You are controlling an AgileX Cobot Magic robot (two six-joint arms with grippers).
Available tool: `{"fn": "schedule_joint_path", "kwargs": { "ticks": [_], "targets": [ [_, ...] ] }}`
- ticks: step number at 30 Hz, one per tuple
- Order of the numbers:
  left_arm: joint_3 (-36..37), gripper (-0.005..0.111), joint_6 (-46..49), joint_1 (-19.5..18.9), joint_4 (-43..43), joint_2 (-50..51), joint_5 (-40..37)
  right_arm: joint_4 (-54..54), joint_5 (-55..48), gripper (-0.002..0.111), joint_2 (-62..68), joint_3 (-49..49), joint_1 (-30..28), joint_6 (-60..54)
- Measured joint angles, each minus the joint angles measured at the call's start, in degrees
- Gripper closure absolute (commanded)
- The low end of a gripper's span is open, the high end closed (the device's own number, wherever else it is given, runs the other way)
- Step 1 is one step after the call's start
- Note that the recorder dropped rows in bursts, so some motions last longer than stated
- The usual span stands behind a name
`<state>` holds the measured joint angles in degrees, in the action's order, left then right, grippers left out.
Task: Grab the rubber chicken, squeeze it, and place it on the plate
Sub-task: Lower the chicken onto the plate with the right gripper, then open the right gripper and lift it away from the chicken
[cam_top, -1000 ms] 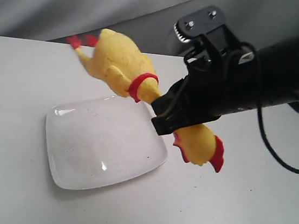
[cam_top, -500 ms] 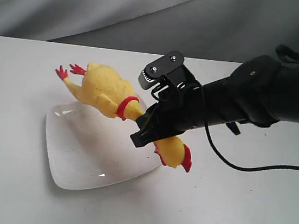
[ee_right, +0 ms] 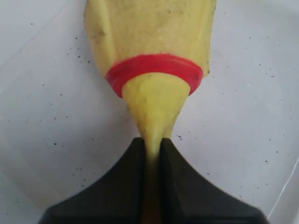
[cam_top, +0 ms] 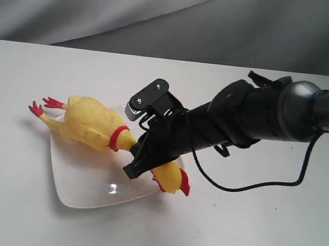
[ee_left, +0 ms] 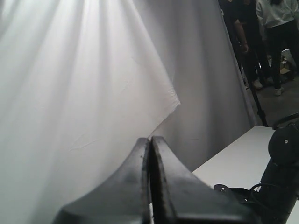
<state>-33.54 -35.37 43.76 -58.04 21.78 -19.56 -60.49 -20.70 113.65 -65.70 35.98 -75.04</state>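
The yellow rubber chicken (cam_top: 89, 123) hangs low over the white plate (cam_top: 86, 176), its red feet past the plate's far left edge and its red-combed head (cam_top: 172, 179) at the plate's right rim. My right gripper (cam_top: 139, 156) is shut on the chicken's thin neck, just behind the red collar band (ee_right: 154, 67). In the right wrist view the neck (ee_right: 152, 116) is pinched flat between the black fingers (ee_right: 124, 186), with the speckled plate (ee_right: 46, 140) below. My left gripper (ee_left: 150, 140) is shut on nothing and points at a grey curtain.
The white table (cam_top: 247, 235) spreads around the plate. A black cable (cam_top: 247, 184) droops from the right arm over the table. A grey backdrop (cam_top: 77, 4) hangs behind. People stand far off in the left wrist view.
The right arm has swung left and down with the chicken, from high above the plate's right side to just over the plate. Its grip on the neck is unchanged.
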Motion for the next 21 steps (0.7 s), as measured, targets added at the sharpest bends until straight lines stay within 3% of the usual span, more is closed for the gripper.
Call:
{"fn": "schedule_joint_path", "kwargs": {
  "ticks": [3,9,12,15,17,21],
  "targets": [
    [0.00,0.106,0.00,0.00,0.00,0.00,0.00,0.13,0.38,0.104,0.37,0.00,0.00,0.00],
    [0.00,0.106,0.00,0.00,0.00,0.00,0.00,0.81,0.48,0.065,0.58,0.00,0.00,1.74],
    [0.00,0.106,0.00,0.00,0.00,0.00,-0.13,2.71,0.48,0.058,0.58,0.00,0.00,2.30],
    [0.00,0.106,0.00,0.00,0.00,0.00,-0.88,9.44,-0.16,0.062,-1.66,0.00,0.00,6.75],
    [0.00,0.106,0.00,0.00,0.00,0.00,-1.59,15.40,-0.79,0.071,-5.14,0.00,0.00,11.85],
    [0.00,0.106,0.00,0.00,0.00,0.00,-2.81,25.18,-2.97,0.103,-14.17,0.00,0.00,21.52]
  ]
}}
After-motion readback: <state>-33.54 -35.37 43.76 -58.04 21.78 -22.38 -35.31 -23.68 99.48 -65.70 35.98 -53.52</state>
